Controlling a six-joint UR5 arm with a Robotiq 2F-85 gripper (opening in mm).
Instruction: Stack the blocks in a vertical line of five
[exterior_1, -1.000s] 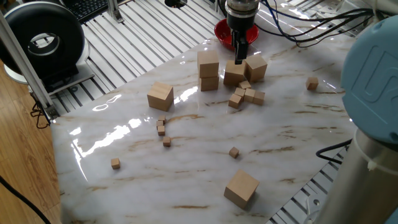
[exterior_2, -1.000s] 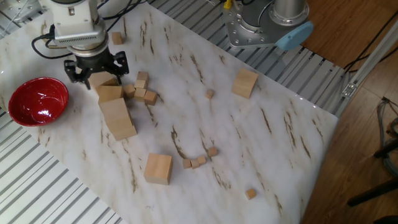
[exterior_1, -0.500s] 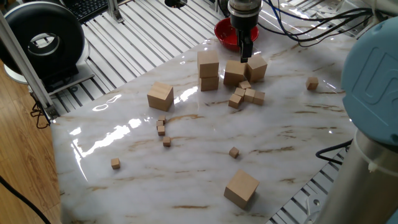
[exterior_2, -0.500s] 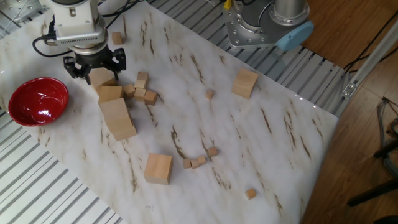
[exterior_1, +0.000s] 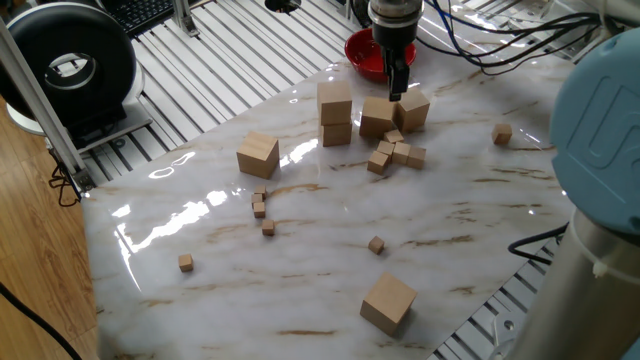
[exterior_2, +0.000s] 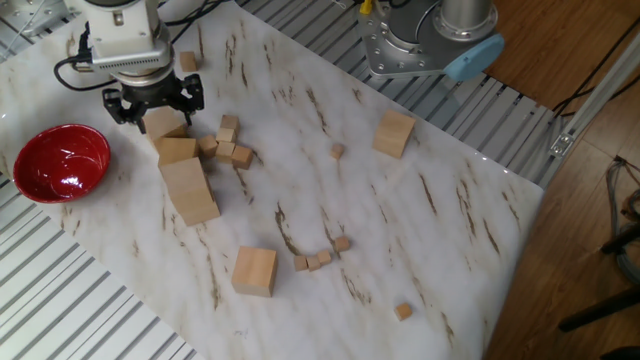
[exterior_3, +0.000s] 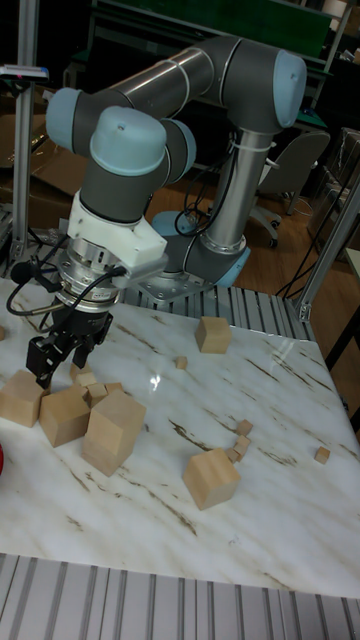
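Pincer (exterior_2: 152, 103) released, empty, poised just above two wooden blocks (exterior_1: 377, 117) near the red bowl (exterior_2: 55, 163); two-block stack (exterior_1: 335, 113) alongside.

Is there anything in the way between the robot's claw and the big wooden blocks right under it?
Nothing visible blocks it. The tool hangs directly over two big blocks, with only open air between. The small cubes lie on the table beside them, and the red bowl sits off to the side.
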